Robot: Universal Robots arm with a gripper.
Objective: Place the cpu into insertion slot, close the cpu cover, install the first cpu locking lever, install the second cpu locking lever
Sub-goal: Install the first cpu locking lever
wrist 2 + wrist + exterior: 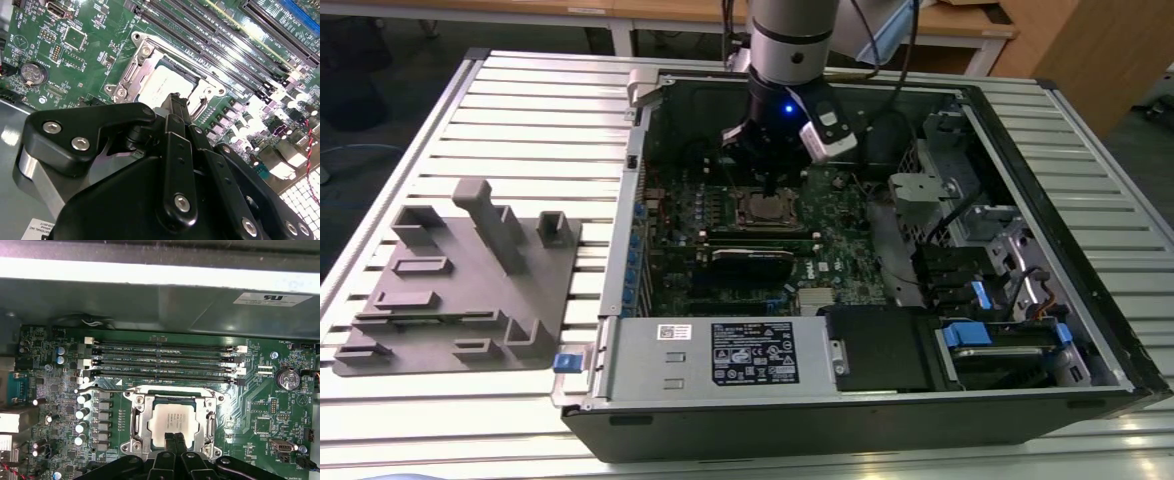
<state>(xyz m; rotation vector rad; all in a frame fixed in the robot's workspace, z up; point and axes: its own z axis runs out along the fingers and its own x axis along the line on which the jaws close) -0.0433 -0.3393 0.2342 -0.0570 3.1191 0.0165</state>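
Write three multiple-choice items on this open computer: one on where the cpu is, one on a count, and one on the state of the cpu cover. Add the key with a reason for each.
1. Where does the cpu lie?
A) in the insertion slot on the green motherboard
B) outside the computer
C) lifted in the air

2. How many long black memory slots run beside the socket in the first wrist view?
A) one
B) four
C) nine

3. How does the cpu cover stand?
A) tipped upright
B) flat over the socket, framing the chip
C) off the board altogether

Key:
1 A: its silver top sits within the socket's metal rim.
2 B: four parallel slots show.
3 B: the frame lies level around the chip, which shows through its window, and the shut pincer is close by its edge.
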